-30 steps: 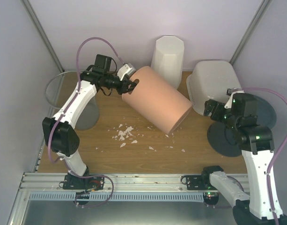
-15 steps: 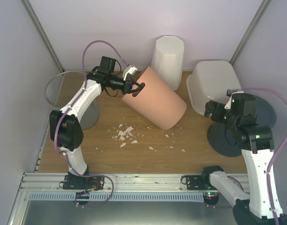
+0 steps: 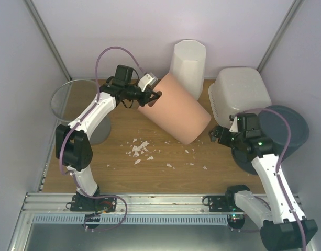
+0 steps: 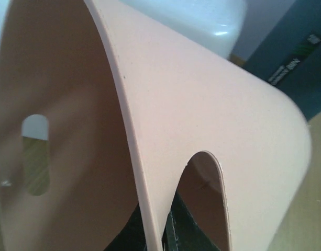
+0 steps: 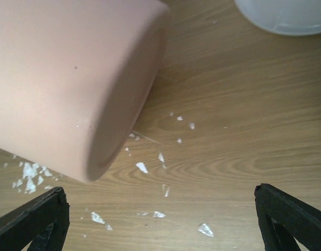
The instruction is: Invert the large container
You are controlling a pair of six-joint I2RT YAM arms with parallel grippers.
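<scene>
Arms: two, one claw on each.
Left claw (image 3: 152, 97): pressed together on the rim wall of the salmon-pink bin (image 3: 176, 110), right beside a handle cut-out; in the left wrist view the wall runs down between its dark fingers (image 4: 181, 238).
Right claw (image 3: 216, 133): spread wide and pinching nothing, with both black fingertips (image 5: 37, 217) far apart over the bare tabletop (image 3: 113, 172). It is near the pink bin's closed end and just in front of the rounded white container.
Large container (image 3: 239, 94): one, the salmon-pink bin, tipped over mid-table in front of the white faceted bin (image 3: 187, 61). The left claw grips its rim wall, and its closed end is low.
Bins: four, namely one salmon-pink, tipped over with its closed end low on the tabletop; one tall white faceted, upright at the back; one grey wire-mesh (image 3: 79, 107) at the far left; one dark grey at the right edge, upright.
Handle cut-outs on the pink bin: two seen.
White scraps (image 3: 139, 149): loosely scattered on the wood in front of the pink bin, too small to count.
</scene>
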